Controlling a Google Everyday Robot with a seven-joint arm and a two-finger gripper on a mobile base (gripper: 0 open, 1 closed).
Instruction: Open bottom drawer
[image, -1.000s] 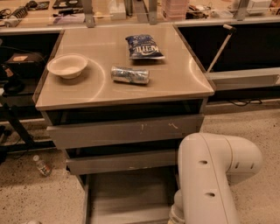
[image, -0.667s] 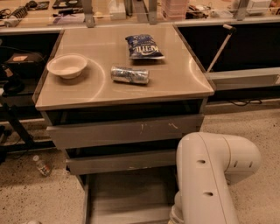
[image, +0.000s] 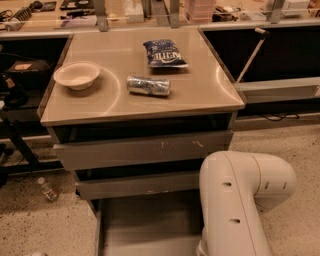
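The cabinet has three grey drawers. The widest front with white scratches (image: 142, 148) is at the top and the mid-sized front (image: 137, 184) is below it. The bottom drawer (image: 150, 225) is pulled out toward me, showing its shallow grey tray; its front panel is below the frame edge. My white arm (image: 240, 200) fills the lower right and runs down out of the frame. The gripper itself is out of view.
On the cabinet top (image: 200, 90) lie a white bowl (image: 76, 75), a crushed can (image: 148, 85) and a blue chip bag (image: 164, 53). A small plastic bottle (image: 48, 190) lies on the speckled floor at the left. Dark shelving stands on both sides.
The arm has shifted very slightly to the left. The drawers and the objects on the top have not moved.
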